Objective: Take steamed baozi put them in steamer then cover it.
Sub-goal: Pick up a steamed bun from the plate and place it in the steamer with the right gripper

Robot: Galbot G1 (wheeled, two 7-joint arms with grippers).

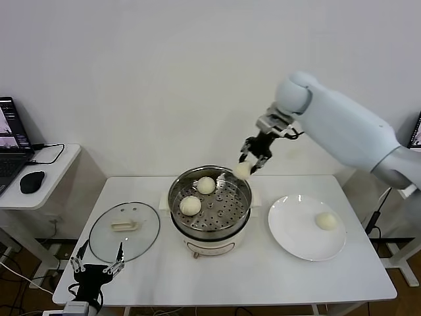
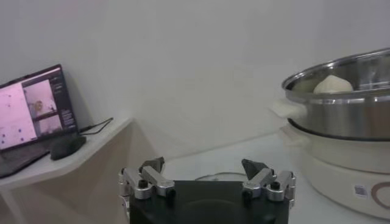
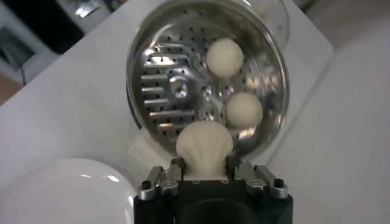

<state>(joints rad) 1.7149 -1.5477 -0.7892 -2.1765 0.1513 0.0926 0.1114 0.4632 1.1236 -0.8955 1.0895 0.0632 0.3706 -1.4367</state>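
Right gripper (image 1: 253,160) raised, clamped, left gripper (image 1: 97,266) low, spread

The steamer (image 1: 210,209) stands at the middle of the table (image 1: 217,276). Two steamed baozi lie on its perforated tray (image 1: 223,214), one (image 1: 206,185) toward the far side and one (image 1: 190,205) nearer and to the left. A third baozi (image 1: 242,170) is held in the right gripper (image 1: 253,160) above the steamer's far right rim. To the right of the steamer sits a plate (image 1: 296,240), with a fourth baozi (image 1: 325,220) on its right part. The cover (image 1: 124,230) lies flat on the table to the left of the steamer. The left gripper (image 1: 97,265) hangs at the table's near left edge, just before the cover. A side table (image 1: 56,172) with a laptop (image 1: 12,141) and a mouse (image 1: 31,181) stands farther left.
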